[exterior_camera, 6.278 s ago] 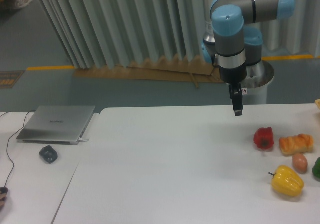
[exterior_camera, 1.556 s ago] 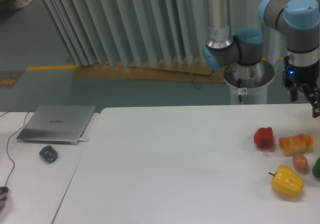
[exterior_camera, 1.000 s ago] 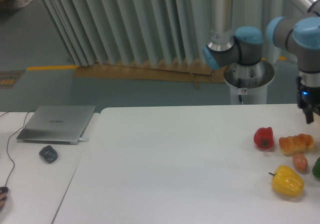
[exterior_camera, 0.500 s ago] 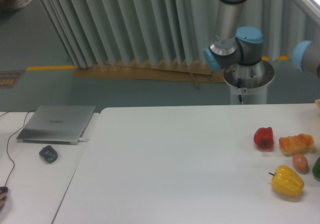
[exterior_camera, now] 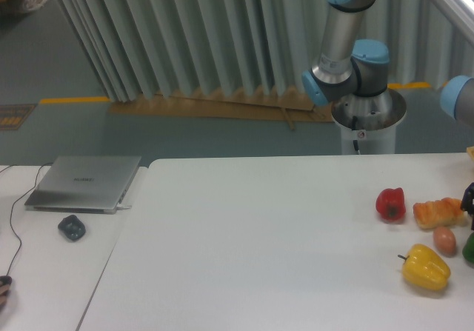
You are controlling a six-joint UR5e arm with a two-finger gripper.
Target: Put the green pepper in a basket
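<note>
We see one white table [exterior_camera: 281, 227] filling the lower frame, pale pleated curtains behind it and a grey-green floor. One closed silver laptop [exterior_camera: 84, 182] sits at left. At lower right lie one yellow bell pepper [exterior_camera: 426, 267], one red pepper [exterior_camera: 391, 204], one bread roll [exterior_camera: 438, 212], one brown egg [exterior_camera: 444, 239]. The dark green glossy pepper [exterior_camera: 469, 248] is cut by the right edge. The dark tool [exterior_camera: 469, 198] barely shows above it; its opening we cannot tell.
</note>
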